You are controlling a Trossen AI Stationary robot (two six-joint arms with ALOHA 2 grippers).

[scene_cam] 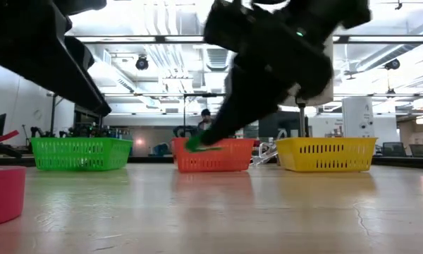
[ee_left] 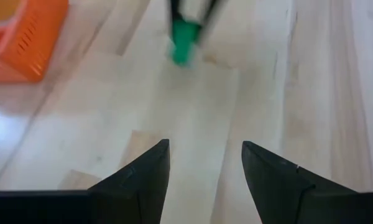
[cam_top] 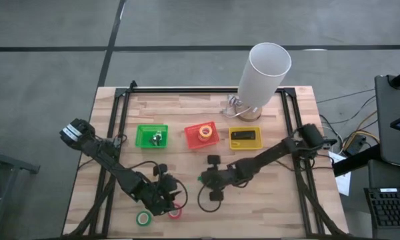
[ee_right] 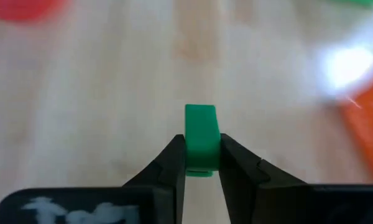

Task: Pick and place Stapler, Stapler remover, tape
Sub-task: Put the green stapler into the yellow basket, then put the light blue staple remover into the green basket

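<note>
Right tool (ee_right: 202,163) clamped on green tape (ee_right: 201,138), roll held on edge, just in front of red bin (cam_top: 202,136). Left tool (ee_left: 205,165) fingers apart, near table (cam_top: 187,107) front edge.

Both arms (cam_top: 113,163) matte black w/ looped black cables; fingers (ee_left: 140,180) dark, tapered wedges.

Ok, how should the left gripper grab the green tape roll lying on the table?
Come straight down: the green tape roll lies flat, so pinch its rim, one finger in the pale centre, one outside. The left gripper is open nearby.
</note>
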